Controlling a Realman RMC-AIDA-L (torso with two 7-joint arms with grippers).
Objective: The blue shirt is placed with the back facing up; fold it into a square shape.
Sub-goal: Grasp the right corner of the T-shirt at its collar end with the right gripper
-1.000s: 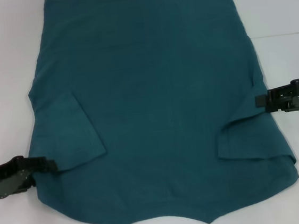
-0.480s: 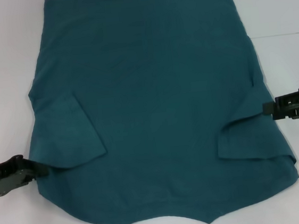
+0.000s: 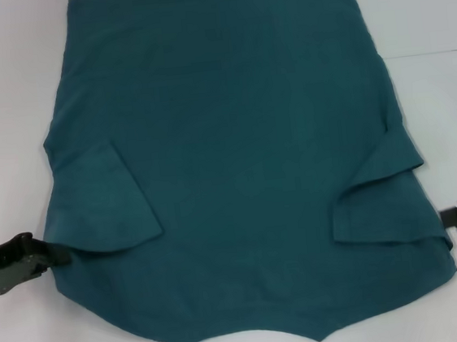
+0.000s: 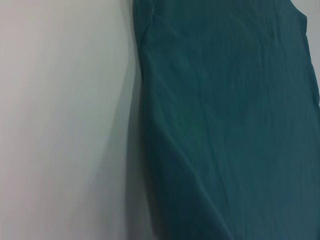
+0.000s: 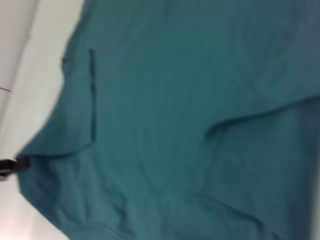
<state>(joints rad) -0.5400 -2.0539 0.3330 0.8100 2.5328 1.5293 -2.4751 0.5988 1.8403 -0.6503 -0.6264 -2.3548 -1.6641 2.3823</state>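
The blue shirt lies flat on the white table, plain back up, with the neckline at the near edge. Its left sleeve and right sleeve are both folded inward onto the body. My left gripper sits low at the shirt's left edge, just beside the folded sleeve's corner. My right gripper is at the frame's right side, next to the shirt's right edge and below the sleeve fold. The left wrist view shows the shirt's side edge. The right wrist view shows the shirt and, far off, the left gripper.
Bare white table surrounds the shirt on the left and right. A faint seam line crosses the table at the right. The shirt's hem reaches the far edge of the head view.
The left gripper has stayed at the left edge; the right one has pulled outward off the shirt, to the right and nearer. The folded sleeves stay lying on the body.
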